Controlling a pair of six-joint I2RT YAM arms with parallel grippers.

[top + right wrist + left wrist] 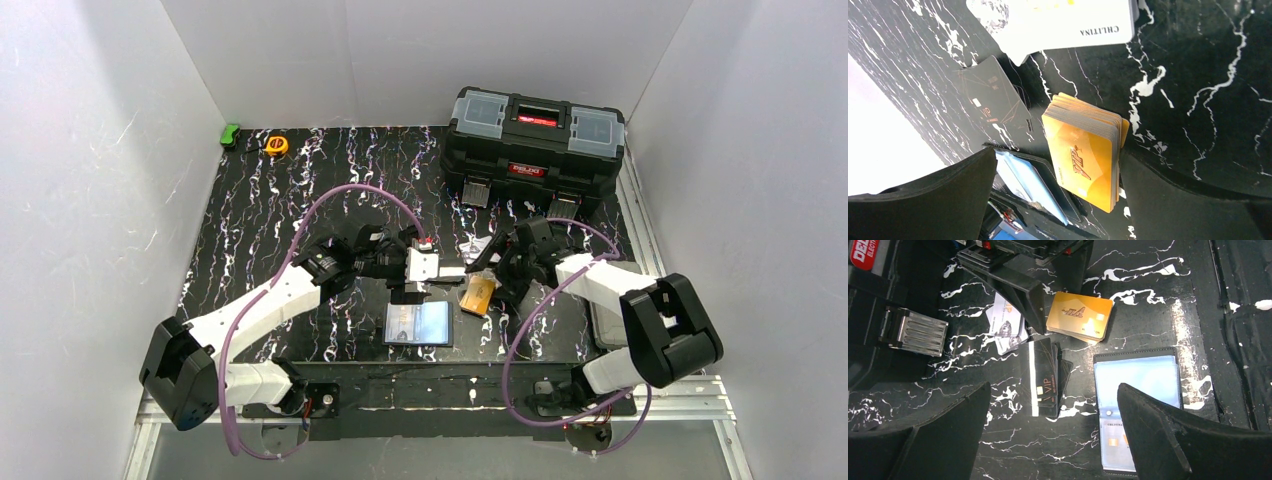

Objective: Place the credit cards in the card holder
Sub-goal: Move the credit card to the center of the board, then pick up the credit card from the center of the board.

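Observation:
The black card holder (418,323) lies open near the front edge, its bluish sleeves (1138,385) up and a card showing in the lower sleeve. A stack of orange credit cards (479,294) (1079,316) (1083,160) lies to its right. Black VIP cards (1043,377) (993,100) and white printed cards (1007,325) (1058,20) lie beside them. My left gripper (428,275) (1054,390) hangs open well above the table, over the near end of the black cards, one finger over the holder. My right gripper (505,270) (1058,155) is open and straddles the orange stack.
A large black toolbox (535,140) (878,300) stands at the back right, its latch near the white cards. A yellow tape measure (276,145) and a small green object (231,134) sit at the back left. White walls close in three sides.

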